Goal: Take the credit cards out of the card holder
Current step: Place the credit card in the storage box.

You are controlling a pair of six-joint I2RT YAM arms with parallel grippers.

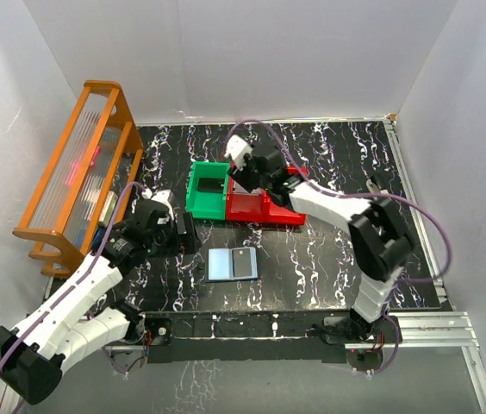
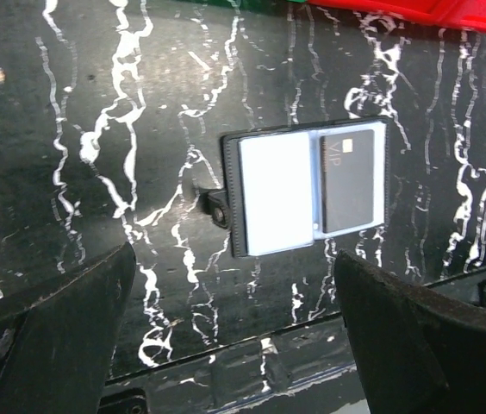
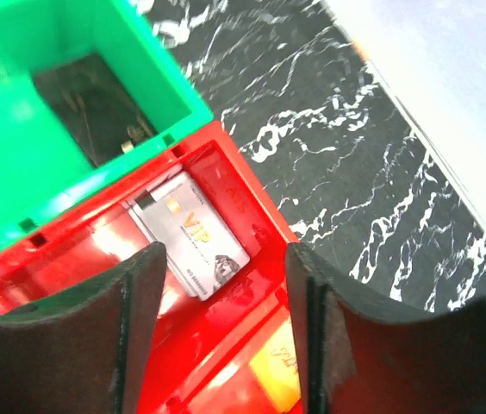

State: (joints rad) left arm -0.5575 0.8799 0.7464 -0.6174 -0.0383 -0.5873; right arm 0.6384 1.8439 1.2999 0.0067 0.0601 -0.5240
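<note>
Lying open and flat on the black marbled table (image 1: 329, 259), the card holder (image 1: 233, 264) shows its two light-blue panels, near the front edge and between the two arms. A black card (image 2: 346, 181) marked "VIP" sits on its right-hand panel; the left-hand panel (image 2: 275, 194) is bare. A small dark tab sticks out from the holder's left edge.

The left gripper (image 1: 183, 233) hovers just left of the holder, clear of it. In the left wrist view its two dark fingers (image 2: 53, 336) stand wide apart with nothing between them.

The right gripper (image 1: 243, 179) hangs over the red bin (image 1: 269, 210), which touches the green bin (image 1: 207, 203) on its left. In the right wrist view its fingers (image 3: 140, 319) are spread and hold nothing. Below them a grey card (image 3: 193, 233), also marked "VIP", lies flat on the red bin's floor, near the wall shared with the green bin. A yellow patch (image 3: 273, 379) shows lower in the red bin; it may be another card or only glare.

An orange rack (image 1: 79, 172) stands along the table's left side.
</note>
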